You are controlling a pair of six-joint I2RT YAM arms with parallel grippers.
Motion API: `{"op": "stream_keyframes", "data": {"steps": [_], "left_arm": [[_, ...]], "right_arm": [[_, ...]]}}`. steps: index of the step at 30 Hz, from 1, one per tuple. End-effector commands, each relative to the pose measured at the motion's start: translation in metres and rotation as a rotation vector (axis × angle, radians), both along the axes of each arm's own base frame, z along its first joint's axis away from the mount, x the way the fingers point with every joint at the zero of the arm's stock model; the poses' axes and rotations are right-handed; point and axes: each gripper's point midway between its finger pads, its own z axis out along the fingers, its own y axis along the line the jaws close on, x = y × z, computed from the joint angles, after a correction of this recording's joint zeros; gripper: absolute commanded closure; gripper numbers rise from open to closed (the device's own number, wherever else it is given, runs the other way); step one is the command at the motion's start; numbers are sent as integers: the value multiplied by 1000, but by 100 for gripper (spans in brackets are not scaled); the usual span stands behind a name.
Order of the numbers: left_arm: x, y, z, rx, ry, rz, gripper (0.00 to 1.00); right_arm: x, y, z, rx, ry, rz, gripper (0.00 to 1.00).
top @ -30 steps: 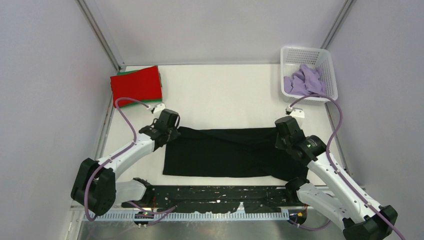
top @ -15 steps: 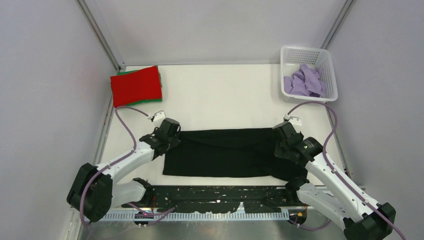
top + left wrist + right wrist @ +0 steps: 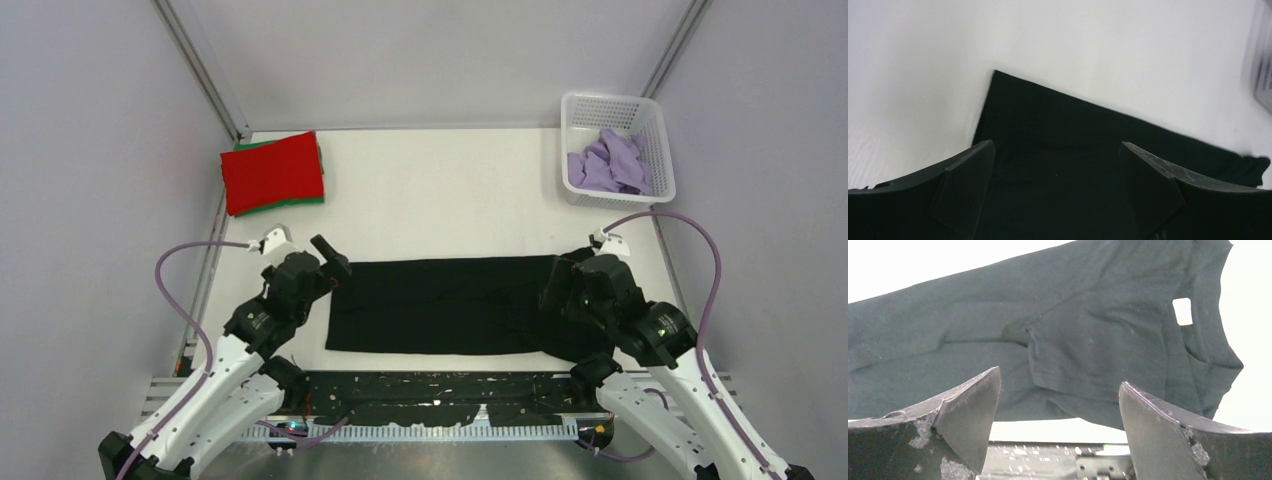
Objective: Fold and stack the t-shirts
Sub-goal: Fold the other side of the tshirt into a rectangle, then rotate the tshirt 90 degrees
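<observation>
A large black t-shirt [image 3: 450, 305] lies flat on the white table as a long band folded lengthwise. My left gripper [image 3: 333, 264] hovers open over its left end, nothing between the fingers [image 3: 963, 175]; the black t-shirt [image 3: 1058, 120] fills that wrist view under the left gripper [image 3: 1056, 144]. My right gripper [image 3: 556, 290] stands open above the right end. There the black t-shirt [image 3: 1073, 330] shows its collar and a small white tag [image 3: 1182, 311] beyond the right gripper [image 3: 1059, 377]. A folded red t-shirt [image 3: 272, 172] rests on a green one [image 3: 322, 178] at the far left.
A white mesh basket [image 3: 615, 100] at the far right corner holds a crumpled lavender t-shirt [image 3: 608, 165]. A black perforated rail [image 3: 430, 392] runs along the near edge between the arm bases. Frame posts rise at the back corners.
Both grippers have opened and let go of the black t-shirt's far edge. Both grippers have risen, and the shirt has stayed flat.
</observation>
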Motion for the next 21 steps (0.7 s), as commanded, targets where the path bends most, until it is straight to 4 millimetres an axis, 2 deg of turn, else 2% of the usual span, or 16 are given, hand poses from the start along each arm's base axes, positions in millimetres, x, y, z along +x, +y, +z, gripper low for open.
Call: {"op": "stream_keyframes", "data": {"steps": [1,6,9,12,16,20,21], "left_arm": [[25,-67,16,-62,-16,-285,1],[33,-88,-35,-10,180,-356,0],[32,-90,-63,-4,245,-358,0],[25,-86,-89,-10,312,-326,0],[11,-75,-118,3,375,-286,0],[-4,-66,-138,14,426,-266,0],[-10,-64,-143,9,444,-265,0]], "right_arm": [[34,24,-2,133,-102,-49,5],[52,29,-38,105,-21,-106,4],[57,24,-70,63,91,-146,5],[58,24,-103,76,180,-144,4],[61,40,-146,147,310,-96,4],[73,53,-165,171,363,-59,4],[84,56,-161,174,349,-54,5]]}}
